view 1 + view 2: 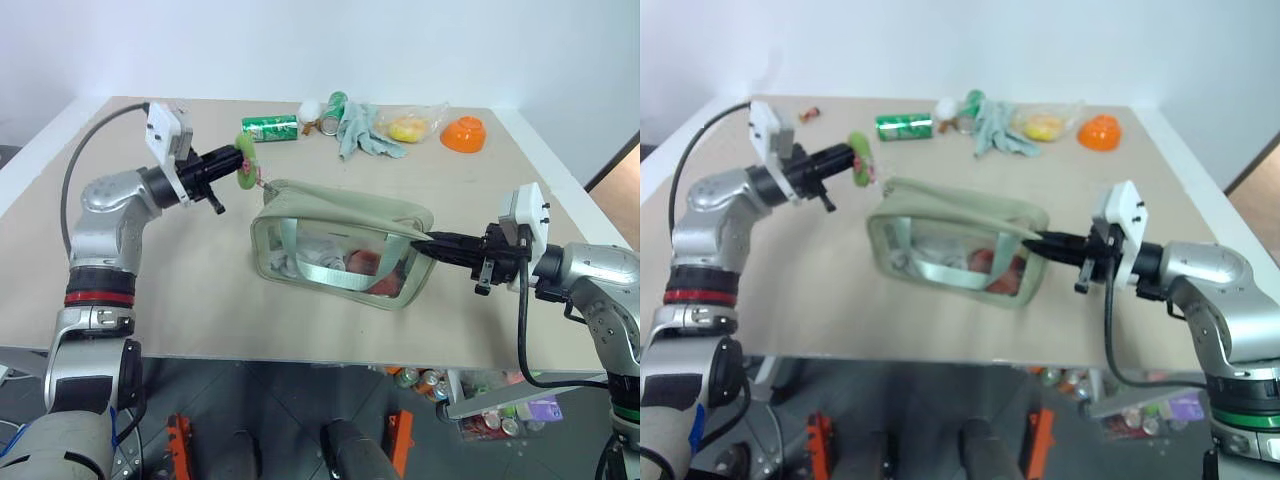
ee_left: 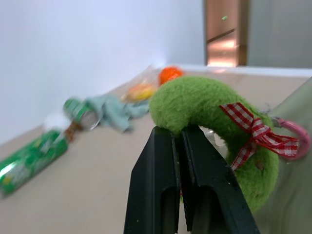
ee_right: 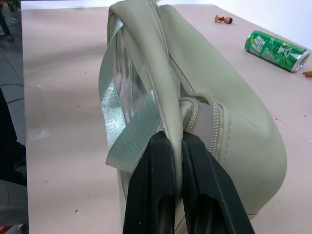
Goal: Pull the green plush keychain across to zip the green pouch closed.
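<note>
Nearest the head camera, the green pouch point(image 1: 340, 245) is lying on the tan worktop point(image 1: 180, 290), its clear plastic side facing forward and showing white and reddish contents, with pale green webbing handles draped over it. At its right end, the right pincer point(image 1: 432, 245) is reaching in level from the right, and the right wrist view is showing its two black fingers point(image 3: 151, 195) closed tight on the fabric edge at that end of the pouch, beside the zipper track. At the pouch's far left corner, the left pincer point(image 1: 236, 165) is pointing toward the right, clamped shut on the green plush keychain point(image 1: 246, 160), which is hanging above the worktop just beside that corner. In the left wrist view the keychain point(image 2: 214, 122) is appearing as a lime-green plush ring with a red-and-white checked bow and a pink clasp, pinched between the black fingers point(image 2: 156, 190). Farther back, a green soda can point(image 1: 270, 128) is lying on its side, with a second can point(image 1: 334, 112) and a white object near it, then a grey-green cloth glove point(image 1: 365, 130), a clear bag holding something yellow point(image 1: 408, 126), and an orange bowl point(image 1: 464, 134) toward the far right.
</note>
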Controlling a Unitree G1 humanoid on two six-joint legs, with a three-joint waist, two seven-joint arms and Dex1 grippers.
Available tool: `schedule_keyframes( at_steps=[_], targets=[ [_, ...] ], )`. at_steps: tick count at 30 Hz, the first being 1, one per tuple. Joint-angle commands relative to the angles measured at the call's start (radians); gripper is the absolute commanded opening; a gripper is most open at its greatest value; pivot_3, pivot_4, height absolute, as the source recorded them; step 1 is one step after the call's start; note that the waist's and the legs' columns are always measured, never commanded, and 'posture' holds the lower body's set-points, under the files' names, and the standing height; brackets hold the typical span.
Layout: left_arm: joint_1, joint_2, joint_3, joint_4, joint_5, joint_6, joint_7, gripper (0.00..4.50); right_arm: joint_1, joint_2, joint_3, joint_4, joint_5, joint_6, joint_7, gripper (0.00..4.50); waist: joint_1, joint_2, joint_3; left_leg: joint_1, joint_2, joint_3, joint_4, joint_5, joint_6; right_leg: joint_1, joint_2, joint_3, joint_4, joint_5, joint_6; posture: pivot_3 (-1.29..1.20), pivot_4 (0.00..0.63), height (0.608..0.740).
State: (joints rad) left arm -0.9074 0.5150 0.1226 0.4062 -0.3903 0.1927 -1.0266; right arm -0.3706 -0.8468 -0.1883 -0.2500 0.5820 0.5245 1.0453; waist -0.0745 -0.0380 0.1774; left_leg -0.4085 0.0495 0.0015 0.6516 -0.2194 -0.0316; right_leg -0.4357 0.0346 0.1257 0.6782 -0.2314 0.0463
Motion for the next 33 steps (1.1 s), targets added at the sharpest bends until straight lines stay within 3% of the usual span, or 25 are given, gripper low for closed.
schedule_keyframes(
  at_steps=[1, 15, 24, 31, 33],
  targets=[
    [-0.038, -0.034, -0.03, -0.108, -0.024, 0.051, 0.013, 0.03, -0.027, -0.009, 0.003, -0.005, -0.005, -0.013, 0.002, 0.0, 0.0, 0.0, 0.0, 0.0, 0.0, 0.0, 0.0, 0.0, 0.0, 0.0, 0.0, 0.0, 0.0, 0.0, 0.0, 0.0, 0.15, 0.74],
    [-0.198, -0.238, -0.125, -0.029, 0.014, 0.011, 0.028, 0.03, -0.013, -0.004, -0.004, -0.023, 0.001, -0.012, -0.009, 0.0, -0.002, 0.001, 0.001, 0.0, -0.001, 0.0, 0.0, 0.0, 0.0, 0.0, 0.0, 0.001, 0.0, 0.0, 0.0, 0.0, 0.15, 0.74],
    [-0.156, -0.217, -0.196, -0.065, 0.043, 0.049, -0.07, 0.03, 0.006, -0.008, -0.012, -0.032, 0.005, -0.011, -0.017, 0.0, 0.0, 0.001, 0.001, 0.0, -0.001, 0.0, 0.0, 0.0, 0.0, 0.0, 0.0, 0.001, 0.0, 0.0, 0.001, 0.0, 0.15, 0.74],
    [-0.173, -0.183, -0.211, -0.047, 0.093, 0.059, -0.054, 0.03, -0.006, -0.003, 0.004, -0.02, 0.0, -0.018, -0.013, 0.0, 0.0, 0.001, 0.001, 0.0, -0.001, 0.0, 0.001, 0.0, 0.0, 0.001, 0.0, 0.001, 0.0, 0.0, 0.001, 0.0, 0.15, 0.74],
    [-0.178, -0.17, -0.211, -0.041, 0.104, 0.047, -0.062, 0.73, -0.013, 0.0, 0.011, -0.015, -0.001, -0.02, -0.012, 0.0, 0.0, 0.001, 0.001, 0.0, -0.002, 0.0, 0.001, 0.0, 0.0, 0.001, 0.0, 0.001, 0.0, 0.0, 0.001, 0.0, 0.15, 0.74]
  ],
)
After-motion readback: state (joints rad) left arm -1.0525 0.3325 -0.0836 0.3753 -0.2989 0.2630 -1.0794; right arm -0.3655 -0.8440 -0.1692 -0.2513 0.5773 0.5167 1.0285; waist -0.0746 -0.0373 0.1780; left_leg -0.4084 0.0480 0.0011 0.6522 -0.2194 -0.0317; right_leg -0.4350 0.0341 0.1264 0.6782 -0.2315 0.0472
